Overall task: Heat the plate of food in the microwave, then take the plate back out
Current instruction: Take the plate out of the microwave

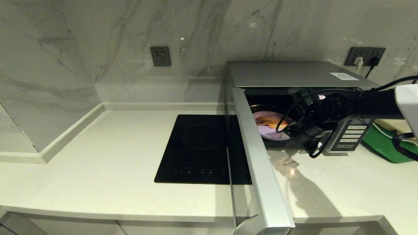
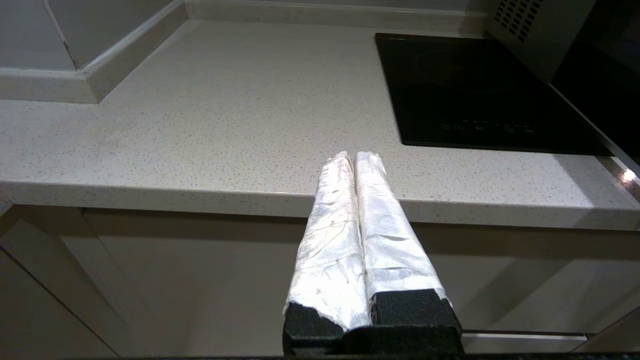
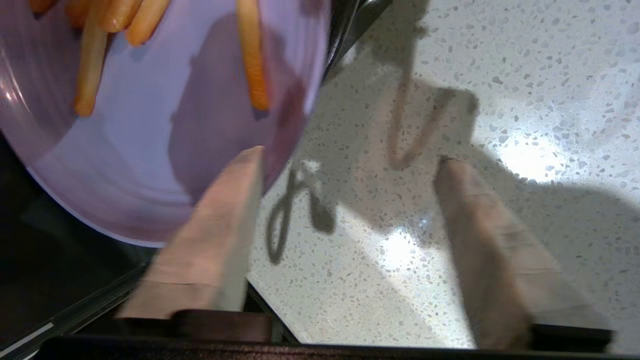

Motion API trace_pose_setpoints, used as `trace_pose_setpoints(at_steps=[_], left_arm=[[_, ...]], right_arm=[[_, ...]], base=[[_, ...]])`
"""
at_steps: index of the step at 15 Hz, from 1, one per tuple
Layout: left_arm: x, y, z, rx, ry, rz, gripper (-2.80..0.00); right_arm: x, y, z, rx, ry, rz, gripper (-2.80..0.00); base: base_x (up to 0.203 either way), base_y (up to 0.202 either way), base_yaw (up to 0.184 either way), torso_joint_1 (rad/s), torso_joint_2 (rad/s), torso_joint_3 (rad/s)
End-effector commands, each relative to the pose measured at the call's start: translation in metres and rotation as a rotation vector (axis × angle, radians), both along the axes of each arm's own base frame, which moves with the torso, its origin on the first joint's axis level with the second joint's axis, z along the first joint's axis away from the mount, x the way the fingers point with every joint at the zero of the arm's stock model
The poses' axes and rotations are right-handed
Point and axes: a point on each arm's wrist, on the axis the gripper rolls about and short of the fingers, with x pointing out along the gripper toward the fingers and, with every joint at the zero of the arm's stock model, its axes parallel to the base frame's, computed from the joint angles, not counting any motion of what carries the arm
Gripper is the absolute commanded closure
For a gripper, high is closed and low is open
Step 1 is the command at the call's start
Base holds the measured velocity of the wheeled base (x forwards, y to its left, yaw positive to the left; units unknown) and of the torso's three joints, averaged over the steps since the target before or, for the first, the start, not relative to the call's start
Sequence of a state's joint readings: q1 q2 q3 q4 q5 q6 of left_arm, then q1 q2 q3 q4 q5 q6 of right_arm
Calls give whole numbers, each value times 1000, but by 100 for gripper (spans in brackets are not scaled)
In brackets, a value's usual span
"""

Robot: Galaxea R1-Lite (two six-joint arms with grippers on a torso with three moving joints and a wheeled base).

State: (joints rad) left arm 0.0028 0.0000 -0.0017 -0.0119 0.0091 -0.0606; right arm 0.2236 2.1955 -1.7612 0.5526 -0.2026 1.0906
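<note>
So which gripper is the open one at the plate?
The right gripper, open at the plate of food in the microwave; the left gripper is shut, off the counter edge.

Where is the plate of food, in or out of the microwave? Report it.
In. The plate of food sits in the cavity of the microwave, door swung wide; the right gripper is open at its rim, not gripping it.

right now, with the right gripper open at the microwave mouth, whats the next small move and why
Probably ease the right gripper forward so the rim of the round pale lilac plate of fries sits between its fingers, then close. The jaws are open, one finger overlaps the rim, and the plate lies inside the open silver-grey microwave.
</note>
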Motion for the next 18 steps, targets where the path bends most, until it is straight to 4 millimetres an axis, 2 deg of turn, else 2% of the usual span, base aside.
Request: trace_pose_setpoints(at_steps=[1,6,18], left_arm=[[0,0,0,-1,0,0,0],[0,0,0,-1,0,0,0],[0,0,0,-1,0,0,0]], right_arm=[[0,0,-1,1,3,-6,0],[0,0,-2,1,6,-7,0],[6,-12,13,28,-47,-47,0]], base=[[0,0,0,0,0,0],[0,0,0,0,0,0],[0,0,0,0,0,0]])
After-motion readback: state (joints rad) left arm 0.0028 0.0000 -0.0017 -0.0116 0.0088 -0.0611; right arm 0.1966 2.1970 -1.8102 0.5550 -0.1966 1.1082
